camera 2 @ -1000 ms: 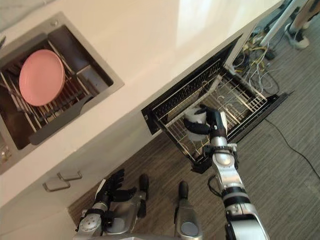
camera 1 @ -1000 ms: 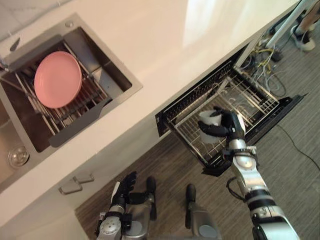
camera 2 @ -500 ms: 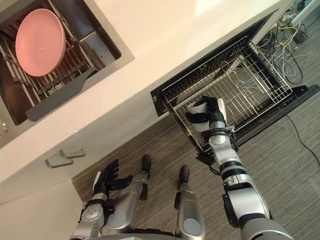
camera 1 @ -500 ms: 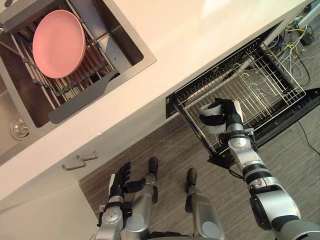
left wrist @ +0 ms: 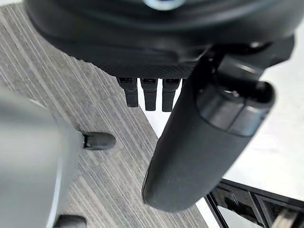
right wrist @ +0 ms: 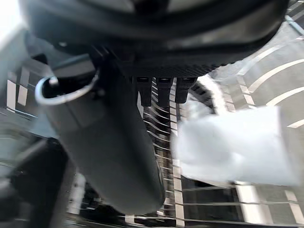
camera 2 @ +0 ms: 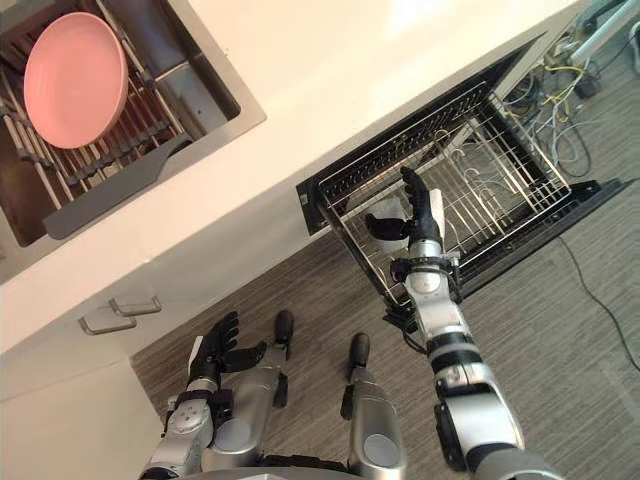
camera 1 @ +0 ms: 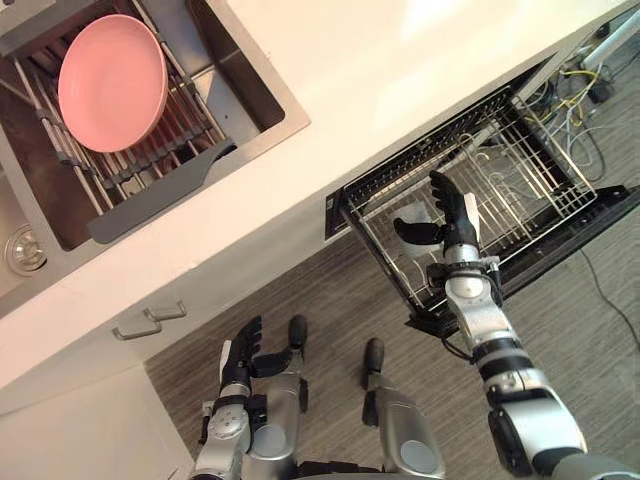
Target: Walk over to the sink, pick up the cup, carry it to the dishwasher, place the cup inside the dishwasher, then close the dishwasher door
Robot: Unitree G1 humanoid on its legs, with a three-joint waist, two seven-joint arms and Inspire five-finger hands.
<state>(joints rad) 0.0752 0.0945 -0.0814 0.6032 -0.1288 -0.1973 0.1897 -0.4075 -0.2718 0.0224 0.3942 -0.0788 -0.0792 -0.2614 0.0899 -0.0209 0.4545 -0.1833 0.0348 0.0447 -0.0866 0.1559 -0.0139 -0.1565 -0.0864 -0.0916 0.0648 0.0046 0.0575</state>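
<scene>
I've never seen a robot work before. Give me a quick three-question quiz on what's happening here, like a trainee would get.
1. True or false: the right hand is curled round the cup.
2. What lies in the sink? A) a pink plate B) a green bowl C) a frying pan
3. Fill in: the dishwasher door is ___ (open or shut).

Key:
1. False. The fingers are straight, and the cup sits free of them in the dishwasher rack.
2. A.
3. Open.
</scene>
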